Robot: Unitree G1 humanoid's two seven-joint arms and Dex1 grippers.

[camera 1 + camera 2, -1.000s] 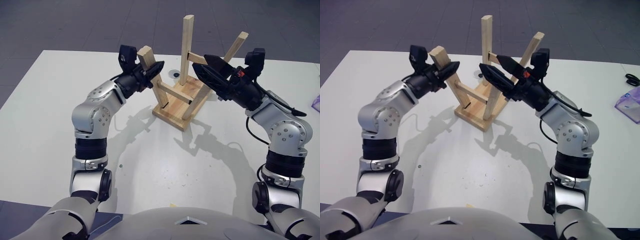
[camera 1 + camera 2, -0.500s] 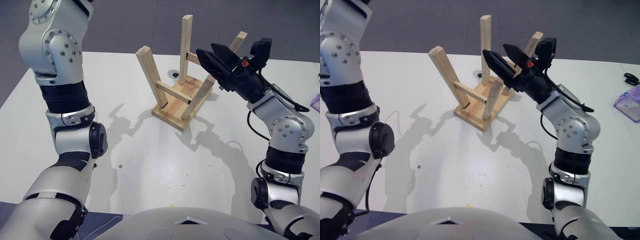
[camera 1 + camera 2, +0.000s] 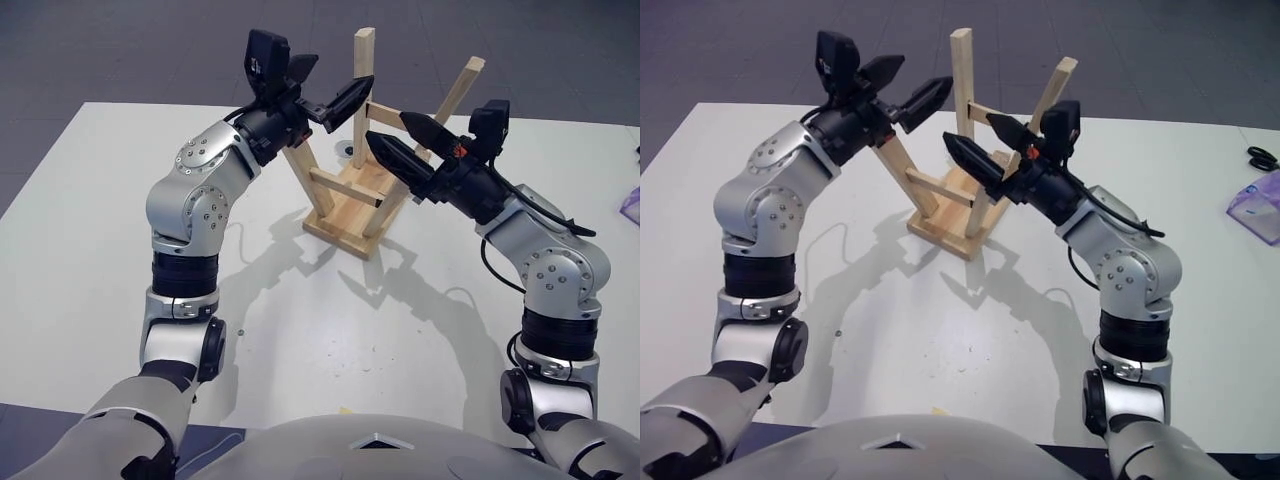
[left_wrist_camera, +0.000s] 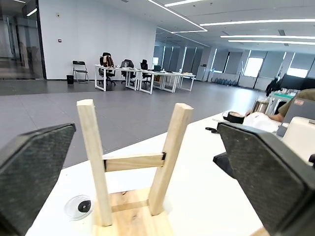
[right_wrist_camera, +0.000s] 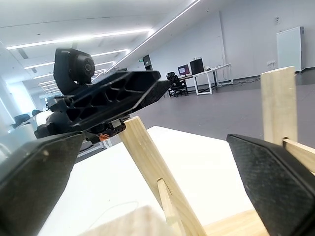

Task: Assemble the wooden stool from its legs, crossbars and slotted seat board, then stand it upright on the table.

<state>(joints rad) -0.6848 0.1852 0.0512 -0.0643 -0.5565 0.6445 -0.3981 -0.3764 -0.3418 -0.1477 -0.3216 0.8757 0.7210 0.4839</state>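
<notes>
The wooden stool sits upside down on the white table [image 3: 90,200]. Its seat board [image 3: 345,228] lies flat and its legs [image 3: 362,80] point up, joined by crossbars [image 3: 345,187]. My left gripper [image 3: 343,70] hangs open over the top of the near-left leg [image 5: 157,172], which it partly hides, with nothing between its pads [image 4: 34,172]. My right gripper [image 3: 386,127] is open just right of the stool's middle, level with the upper crossbar [image 4: 133,161] and touching nothing. The left wrist view looks past the two far legs [image 4: 167,157].
A small round disc [image 3: 348,150] lies on the table behind the stool. A purple object [image 3: 1260,215] and a dark tool [image 3: 1262,157] sit at the far right edge. The front half of the table is bare.
A second ago the left gripper was at the near-left leg. It then swung up high and has come back down, open, above that leg. The right gripper has shifted slightly left and down.
</notes>
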